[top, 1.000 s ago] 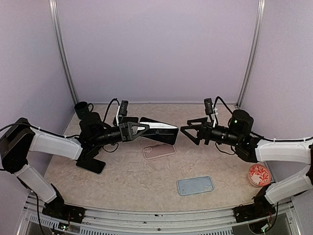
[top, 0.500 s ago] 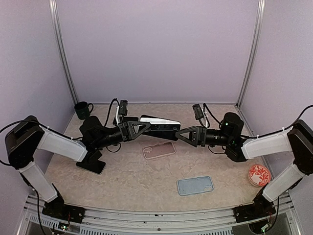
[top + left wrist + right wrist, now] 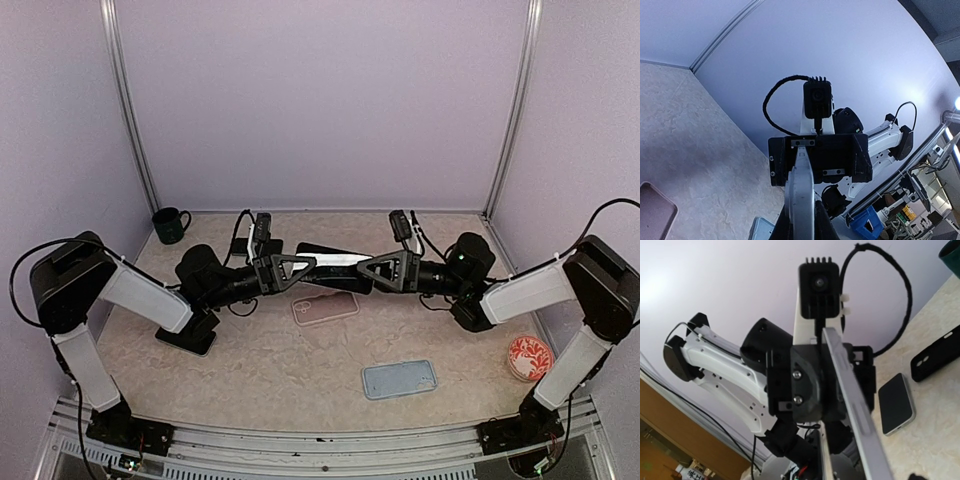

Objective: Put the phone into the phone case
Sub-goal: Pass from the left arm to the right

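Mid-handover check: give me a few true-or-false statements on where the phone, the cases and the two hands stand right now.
1. The left hand holds the phone off the table. True.
2. The right hand has pulled back to the table's right edge. False: it is at the phone's free end, open.
3. A pink phone case lies below the raised phone. True.
4. The green mug stands at the front right. False: it is in the back left corner.
5. A light blue case lies flat near the front. True.
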{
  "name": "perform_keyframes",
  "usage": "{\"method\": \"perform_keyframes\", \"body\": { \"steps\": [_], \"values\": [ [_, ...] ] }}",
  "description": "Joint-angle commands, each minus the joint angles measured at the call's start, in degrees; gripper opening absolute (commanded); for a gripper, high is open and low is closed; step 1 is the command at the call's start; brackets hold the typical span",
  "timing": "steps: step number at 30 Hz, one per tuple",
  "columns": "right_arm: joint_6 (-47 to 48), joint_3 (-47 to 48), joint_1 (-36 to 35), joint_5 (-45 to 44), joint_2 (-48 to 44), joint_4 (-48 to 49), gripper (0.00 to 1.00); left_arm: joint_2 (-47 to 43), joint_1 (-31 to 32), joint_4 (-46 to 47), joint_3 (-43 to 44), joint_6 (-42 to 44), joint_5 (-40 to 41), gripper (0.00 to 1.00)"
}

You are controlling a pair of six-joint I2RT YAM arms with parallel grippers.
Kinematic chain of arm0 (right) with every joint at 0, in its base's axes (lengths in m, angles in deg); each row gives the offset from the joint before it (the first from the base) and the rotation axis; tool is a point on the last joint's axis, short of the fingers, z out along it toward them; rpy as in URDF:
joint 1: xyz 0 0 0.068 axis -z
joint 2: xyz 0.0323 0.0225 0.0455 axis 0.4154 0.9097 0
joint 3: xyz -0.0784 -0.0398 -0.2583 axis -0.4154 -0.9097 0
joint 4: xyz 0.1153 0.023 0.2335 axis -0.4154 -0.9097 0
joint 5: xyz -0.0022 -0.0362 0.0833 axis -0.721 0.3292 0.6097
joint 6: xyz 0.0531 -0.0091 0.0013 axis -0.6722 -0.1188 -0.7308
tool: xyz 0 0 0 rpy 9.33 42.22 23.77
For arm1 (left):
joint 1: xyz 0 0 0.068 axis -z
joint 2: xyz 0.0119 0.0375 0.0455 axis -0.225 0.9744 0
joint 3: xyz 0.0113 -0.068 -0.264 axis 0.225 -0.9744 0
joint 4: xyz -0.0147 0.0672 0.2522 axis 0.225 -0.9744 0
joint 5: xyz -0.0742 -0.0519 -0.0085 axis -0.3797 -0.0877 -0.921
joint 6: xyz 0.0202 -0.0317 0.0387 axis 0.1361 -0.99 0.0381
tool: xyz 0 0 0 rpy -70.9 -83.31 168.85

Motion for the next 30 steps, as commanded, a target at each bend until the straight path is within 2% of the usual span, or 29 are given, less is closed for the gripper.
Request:
{"method": "perform_keyframes", "body": {
  "steps": [1,15,22,27,30],
  "values": [
    [-1.3,2.5,-0.8,0.0,0.5,1.5,0.92,1.1,0.8,6.3,2.8,-0.3,0.2,0.0],
    [-1.7,4.2,-3.3,-2.3,2.1,-0.3,0.86,2.8,1.1,7.0,2.9,-0.2,2.9,0.0],
    [0.4,4.4,-3.7,-4.1,2.1,-2.4,0.77,3.3,1.1,6.8,2.5,-0.4,4.1,0.0],
    [1.9,4.4,-3.9,-4.1,2.6,-3.1,0.65,3.5,1.1,5.7,2.6,-0.3,4.8,0.0],
    [2.3,4.4,-3.8,-3.7,3.0,-2.6,0.53,3.7,1.1,5.6,2.6,-0.4,4.8,0.0]
  ]
}}
